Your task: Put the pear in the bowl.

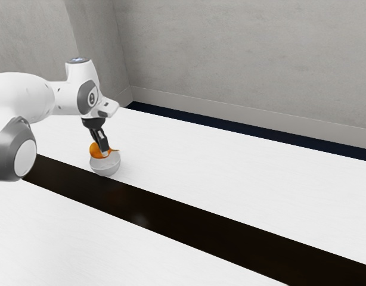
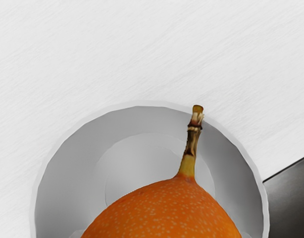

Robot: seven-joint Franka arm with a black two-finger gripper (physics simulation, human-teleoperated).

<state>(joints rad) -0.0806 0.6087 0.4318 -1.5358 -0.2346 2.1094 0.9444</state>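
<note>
Evidently, the bowl is sitting beneath the gripper.
Jaws, parted by its girth, are clasping the pear over the bowl; its firm, likely slippery body is inviting a hold, the thin stem risking a snap.
</note>
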